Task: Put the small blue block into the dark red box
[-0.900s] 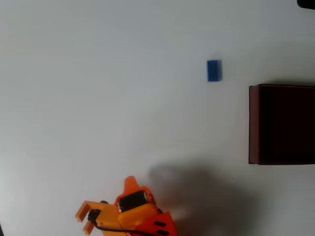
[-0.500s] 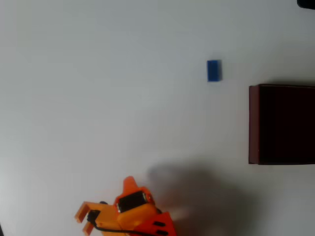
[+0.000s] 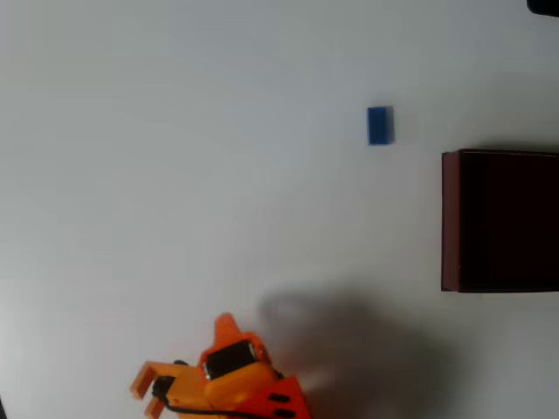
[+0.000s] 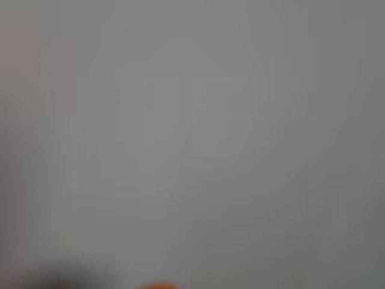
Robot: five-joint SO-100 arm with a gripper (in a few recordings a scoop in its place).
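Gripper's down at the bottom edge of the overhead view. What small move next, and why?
Probably swing the gripper up and to the right in the overhead view, toward the small blue block. The fingers look spread with nothing between them, far from the block, which lies alone on the table, above and left of the dark red box.

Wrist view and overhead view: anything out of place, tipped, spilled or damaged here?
Nothing stands out. In the overhead view the small blue block lies flat on the white table, apart from the dark red box, which sits squarely at the right edge. The orange gripper is open at the bottom. The wrist view is a featureless grey blur.
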